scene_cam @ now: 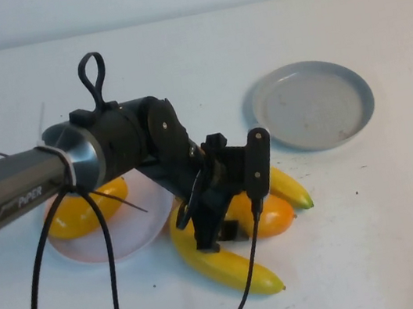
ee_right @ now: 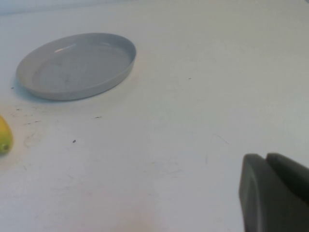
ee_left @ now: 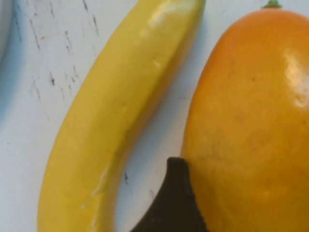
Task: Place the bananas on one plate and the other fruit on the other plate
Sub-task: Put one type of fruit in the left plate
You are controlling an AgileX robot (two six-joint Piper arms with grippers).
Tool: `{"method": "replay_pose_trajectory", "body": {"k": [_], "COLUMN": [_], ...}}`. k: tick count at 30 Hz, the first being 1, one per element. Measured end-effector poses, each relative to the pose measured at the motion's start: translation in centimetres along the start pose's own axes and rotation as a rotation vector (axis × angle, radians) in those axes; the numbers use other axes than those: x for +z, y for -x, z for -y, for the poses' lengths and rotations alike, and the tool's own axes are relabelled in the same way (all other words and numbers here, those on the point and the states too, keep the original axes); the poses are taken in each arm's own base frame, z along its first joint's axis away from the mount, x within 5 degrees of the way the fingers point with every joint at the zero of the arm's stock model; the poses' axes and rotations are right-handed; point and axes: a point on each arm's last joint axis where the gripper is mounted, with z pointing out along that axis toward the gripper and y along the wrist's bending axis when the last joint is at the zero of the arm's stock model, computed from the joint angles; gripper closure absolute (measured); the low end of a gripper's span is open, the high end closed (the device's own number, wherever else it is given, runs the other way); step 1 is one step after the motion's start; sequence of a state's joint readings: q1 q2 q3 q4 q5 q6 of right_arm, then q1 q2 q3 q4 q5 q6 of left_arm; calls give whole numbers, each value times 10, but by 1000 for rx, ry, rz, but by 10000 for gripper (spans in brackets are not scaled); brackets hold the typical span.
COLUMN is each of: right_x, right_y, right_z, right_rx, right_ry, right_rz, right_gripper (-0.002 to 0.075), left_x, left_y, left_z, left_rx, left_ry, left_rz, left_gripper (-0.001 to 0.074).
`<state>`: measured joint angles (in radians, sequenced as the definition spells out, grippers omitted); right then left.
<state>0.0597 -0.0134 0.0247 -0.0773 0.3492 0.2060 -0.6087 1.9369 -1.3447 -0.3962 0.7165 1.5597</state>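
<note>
Left gripper (scene_cam: 228,214) around orange mango (scene_cam: 268,215)

2 bananas (scene_cam: 223,265), 2 mangoes (scene_cam: 271,215), 2 plates (scene_cam: 313,105).

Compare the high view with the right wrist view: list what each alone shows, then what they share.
Only the high view: the left gripper lowered over the orange mango, the near banana, and the pink plate holding the yellow mango.
Only the right wrist view: the right gripper, fingers together, low over bare table away from the fruit.
Both: the empty grey-blue plate, the second banana's tip, and the white table.
</note>
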Motion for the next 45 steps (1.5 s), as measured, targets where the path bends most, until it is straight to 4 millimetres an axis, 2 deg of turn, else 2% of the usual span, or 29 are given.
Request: {"method": "replay_pose_trajectory", "body": {"k": [7, 11, 16, 20, 22, 29, 35, 39, 45], "right_x": [0, 0, 0, 0, 0, 0, 0, 0, 0], "right_y": [0, 0, 0, 0, 0, 0, 0, 0, 0], "right_z": [0, 0, 0, 0, 0, 0, 0, 0, 0], "right_rx": [0, 0, 0, 0, 0, 0, 0, 0, 0], "right_ry": [0, 0, 0, 0, 0, 0, 0, 0, 0], "right_rz": [0, 0, 0, 0, 0, 0, 0, 0, 0], "right_gripper": [743, 743, 743, 743, 743, 743, 743, 743, 743], "left_x": [-4, -29, -71, -93, -96, -101, -107, -98, -72], "left_y": [8, 19, 31, 27, 20, -7, -32, -49, -57], "left_z": [-4, -11, -19, -16, -12, -3, -8, -10, -10], "left_rx": [-105, -267, -665, -887, -959, -1128, -1227, -1269, -1262], "left_ry": [42, 77, 132, 174, 181, 272, 351, 329, 279], "left_rz": [78, 132, 180, 114, 34, -276, -359, -424, -482], "left_gripper": [205, 206, 206, 206, 206, 206, 206, 206, 206]}}
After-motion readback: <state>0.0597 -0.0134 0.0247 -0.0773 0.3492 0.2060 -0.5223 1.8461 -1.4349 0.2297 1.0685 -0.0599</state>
